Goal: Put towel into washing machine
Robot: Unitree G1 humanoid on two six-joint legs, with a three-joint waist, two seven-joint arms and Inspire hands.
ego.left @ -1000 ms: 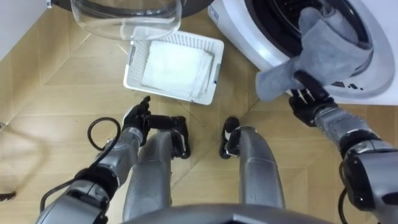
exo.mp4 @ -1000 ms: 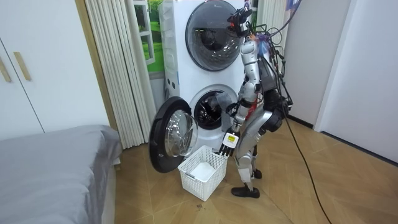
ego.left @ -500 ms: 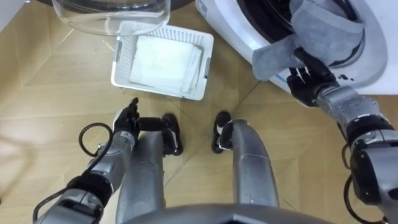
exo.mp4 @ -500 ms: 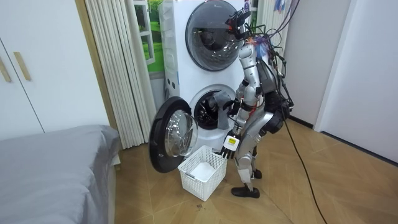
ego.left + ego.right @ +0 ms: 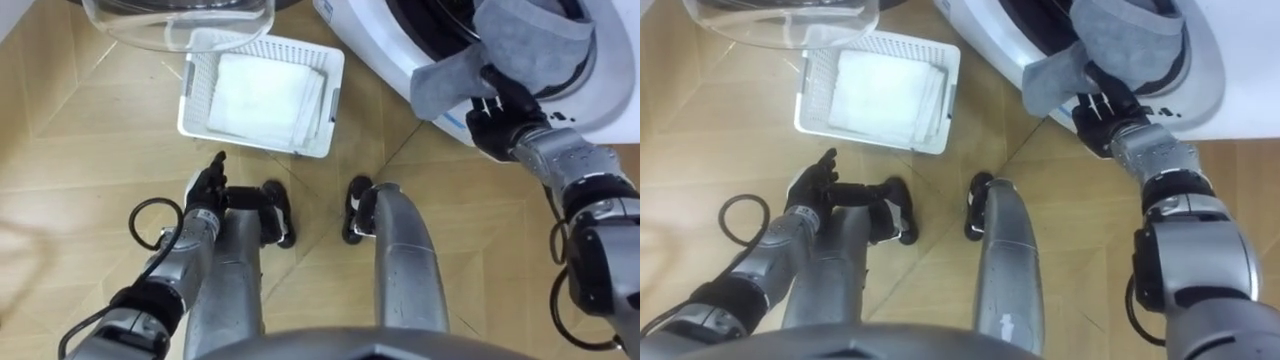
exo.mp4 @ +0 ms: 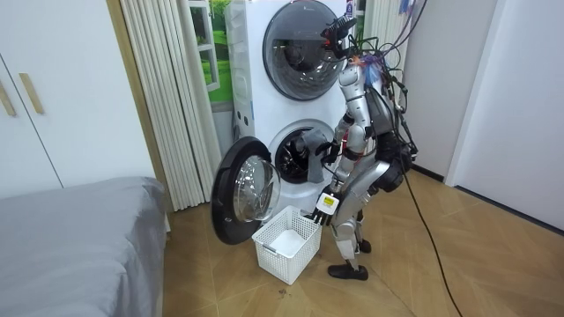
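The grey terry towel lies bunched in the round mouth of the white front-loading washing machine, most of it past the dark door seal, while one corner hangs out over the white rim just to the left of the right hand. That black hand is raised at the lower edge of the opening, its fingers curled up and over the towel's edge and pinching the cloth against the palm. Down and well to the left of it, on the wooden parquet floor, stands a white plastic lattice basket holding a flat folded white cloth that covers most of its bottom. Beyond the basket, the machine's round glass door stands swung open, its clear bowl just above the basket's far rim. The left hand hangs low beside the robot's left leg, well apart from the towel and a little nearer than the basket, its fingers loosely spread and holding nothing. In the room view the robot stands upright close before the lower of two stacked machines, the basket on the floor by its feet, a grey-covered bed off at the room view's left
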